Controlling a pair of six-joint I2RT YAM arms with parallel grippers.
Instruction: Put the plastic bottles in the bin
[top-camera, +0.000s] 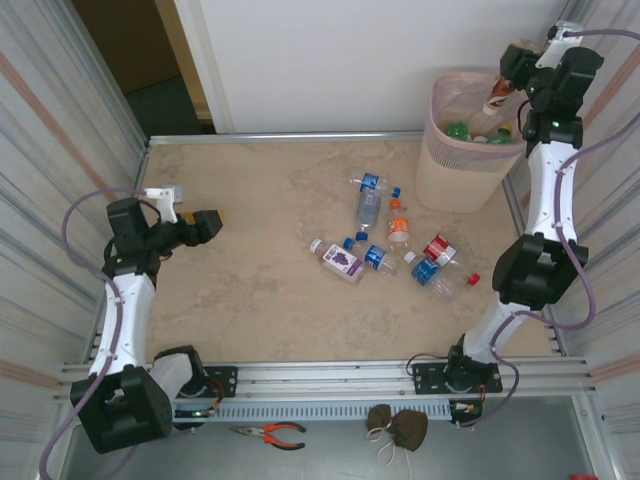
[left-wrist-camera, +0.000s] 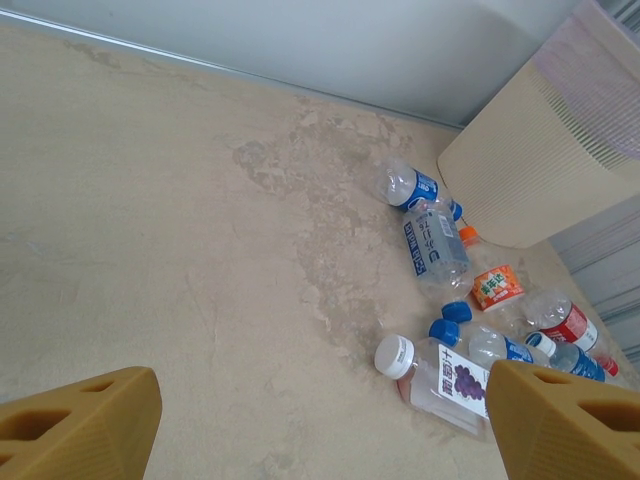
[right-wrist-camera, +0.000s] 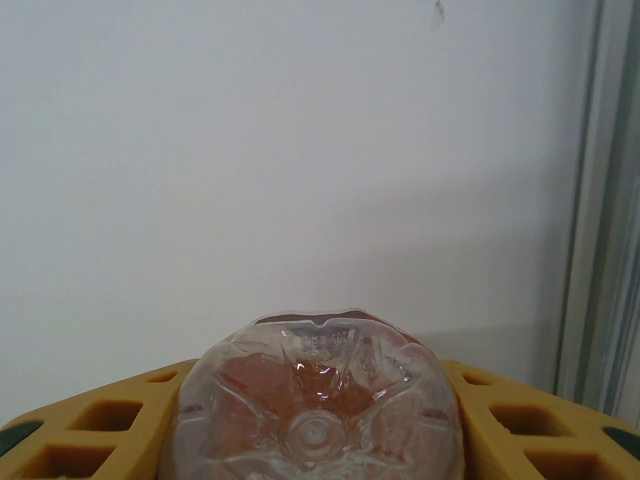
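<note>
From above, the right gripper (top-camera: 503, 93) hangs over the bin (top-camera: 450, 180) at the far right corner, clamped on a held bottle (top-camera: 496, 105) whose lower end is visible within the rim; green and orange shapes lie inside. The loose plastic bottles (top-camera: 395, 245) lie on their sides in a cluster on the table (top-camera: 250, 285) near the bin, several touching. The left gripper (top-camera: 205, 225) hovers well apart at the left, empty. From the left wrist, its fingers (left-wrist-camera: 80, 425) stand wide apart, and a grape-labelled bottle (left-wrist-camera: 440, 380) and a blue-labelled bottle (left-wrist-camera: 432, 245) lie ahead. They look empty, so probably light, thin-walled, easy to dent and prone to roll; a hold across the mid-body seems safest. One finger hides part of the cluster. From the right wrist, the held bottle's petal-shaped base is squeezed between yellow fingers (right-wrist-camera: 90, 435); its cap and label are hidden, and its position over the opening cannot be judged here.
</note>
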